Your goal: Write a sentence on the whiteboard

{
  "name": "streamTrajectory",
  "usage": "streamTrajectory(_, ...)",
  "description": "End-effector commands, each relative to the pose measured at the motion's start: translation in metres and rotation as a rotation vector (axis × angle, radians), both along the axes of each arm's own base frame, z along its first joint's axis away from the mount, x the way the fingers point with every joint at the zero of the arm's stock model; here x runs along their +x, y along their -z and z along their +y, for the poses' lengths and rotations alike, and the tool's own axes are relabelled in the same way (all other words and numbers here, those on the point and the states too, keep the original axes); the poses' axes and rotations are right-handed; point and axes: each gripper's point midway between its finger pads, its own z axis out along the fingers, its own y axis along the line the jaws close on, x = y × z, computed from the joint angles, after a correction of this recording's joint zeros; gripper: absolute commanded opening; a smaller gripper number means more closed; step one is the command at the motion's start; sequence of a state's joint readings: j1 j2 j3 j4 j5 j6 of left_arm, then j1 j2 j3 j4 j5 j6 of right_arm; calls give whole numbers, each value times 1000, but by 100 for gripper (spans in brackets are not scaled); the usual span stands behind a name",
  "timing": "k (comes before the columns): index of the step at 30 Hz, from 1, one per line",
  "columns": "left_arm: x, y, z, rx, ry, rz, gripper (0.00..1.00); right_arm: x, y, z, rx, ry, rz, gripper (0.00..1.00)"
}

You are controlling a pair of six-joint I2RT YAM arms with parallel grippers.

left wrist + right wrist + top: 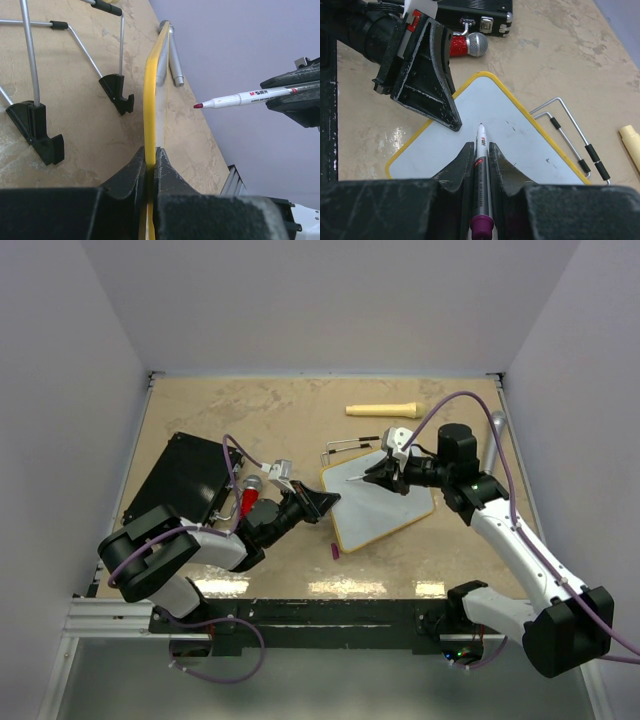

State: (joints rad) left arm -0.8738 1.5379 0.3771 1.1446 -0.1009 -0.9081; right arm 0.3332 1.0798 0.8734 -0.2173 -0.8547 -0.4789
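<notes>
**Station status: whiteboard clamped, marker poised at the board face**

The whiteboard (385,508) is held at the centre of the top view, turned diagonally above the tan table (250,410). Its face shows only a few small dark specks in the right wrist view.

The left gripper (325,505) is closed on the board's left edge. In the left wrist view the yellow rim (150,100) runs edge-on between the two fingers, which press against it from both sides.

The right gripper (480,152) is clamped on a white marker (481,170) with a purple rear end, its barrel lying along the gap between the fingers. The tip points at the left part of the board. In the left wrist view the reddish tip (198,105) stands just off the board face, with a gap between them.

On the table in the top view:
- A black case (185,480), left of centre.
- A red microphone (250,498), beside the case.
- A wire stand (350,445), just above the board.
- A cream handle (382,409), upper centre.
- A small purple piece (333,551), below the board.
</notes>
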Motion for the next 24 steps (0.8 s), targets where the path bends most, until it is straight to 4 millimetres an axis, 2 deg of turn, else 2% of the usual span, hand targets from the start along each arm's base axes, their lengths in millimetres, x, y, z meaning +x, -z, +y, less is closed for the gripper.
streamTrajectory(1,-4,-14,1,-19,6,-63,0,-5,-4,1,-1,-32,-33,0)
streamTrajectory(8,-5,-13,1,3,12,-77,0,-12,-3,0,-8,-51,-32,0)
streamTrajectory(24,-7,-16,-1,9,25,-96,0,-10,-3,-2,-19,-43,-49,0)
